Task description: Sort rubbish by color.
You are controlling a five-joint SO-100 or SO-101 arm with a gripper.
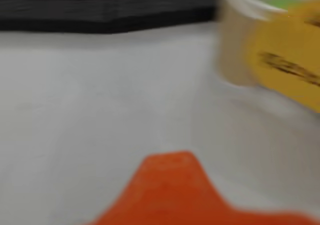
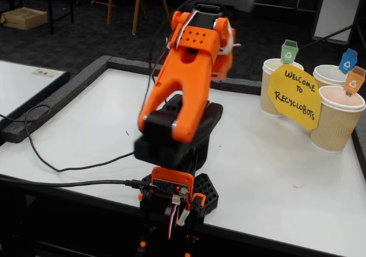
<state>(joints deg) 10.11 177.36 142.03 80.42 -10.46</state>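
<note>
Gripper [image 1: 170, 185]: wrist view, blurred; one orange tip rises from the bottom edge over the white tabletop [image 1: 90, 110]; jaw state cannot be told. Beige paper cup [image 1: 235, 45] with yellow sign [image 1: 285, 60], upper right of the gripper tip. Fixed view: orange arm [image 2: 189, 80] folded above its base; gripper partly visible. Three cups right of the arm; yellow sign [image 2: 294, 96] across them. Rubbish: none visible in either view.
</note>
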